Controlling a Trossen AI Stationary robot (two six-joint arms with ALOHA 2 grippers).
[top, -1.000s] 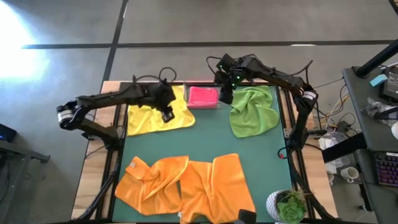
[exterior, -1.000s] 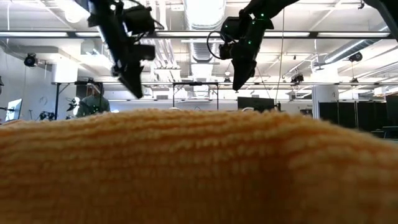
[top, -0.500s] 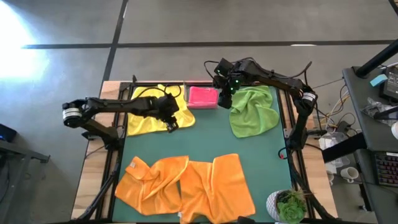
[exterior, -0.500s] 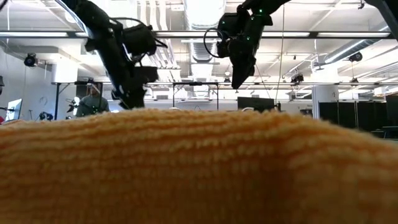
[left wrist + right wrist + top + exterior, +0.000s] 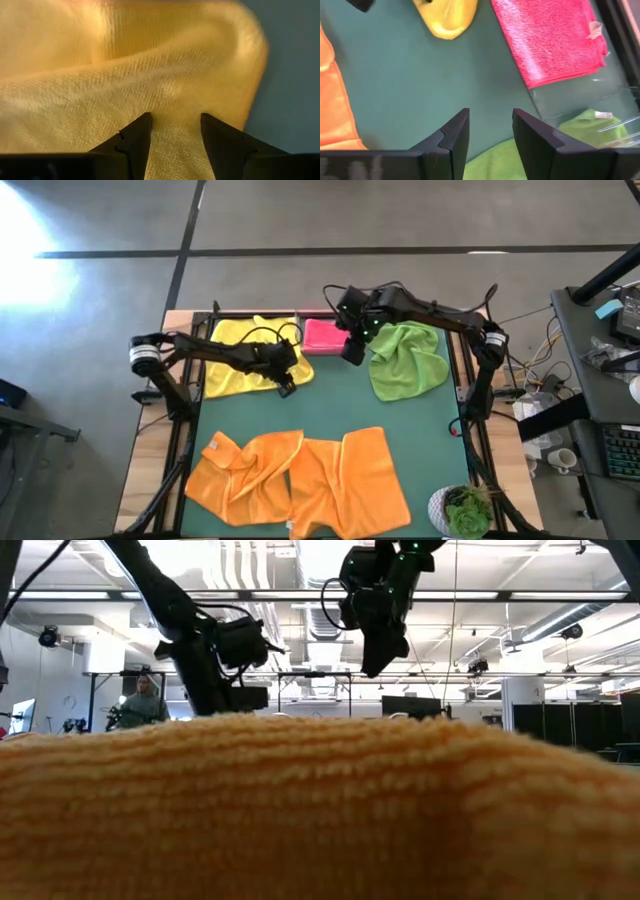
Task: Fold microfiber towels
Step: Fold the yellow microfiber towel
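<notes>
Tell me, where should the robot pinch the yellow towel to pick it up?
Probably at the near right corner of the yellow towel, coming down from above. The left gripper is already there, open, with one finger on each side of a raised ridge of cloth. A thin corner fold fits between the fingers, while the flat middle offers nothing to pinch. The right gripper hangs open over the mat, near the pink towel.

The counter (image 5: 340,395) had a dark green top set in a black frame on a pale wooden base. It stood on a grey concrete floor (image 5: 300,220) crossed by dark seam lines, with a bright patch of light at the far left. A potted plant (image 5: 464,510) sat at the near right corner. A cluttered desk (image 5: 610,370) stood to the right. Beyond the counter, an open ceiling (image 5: 300,570) carried ducts and strip lights, and a person (image 5: 143,700) stood at the far left.
</notes>
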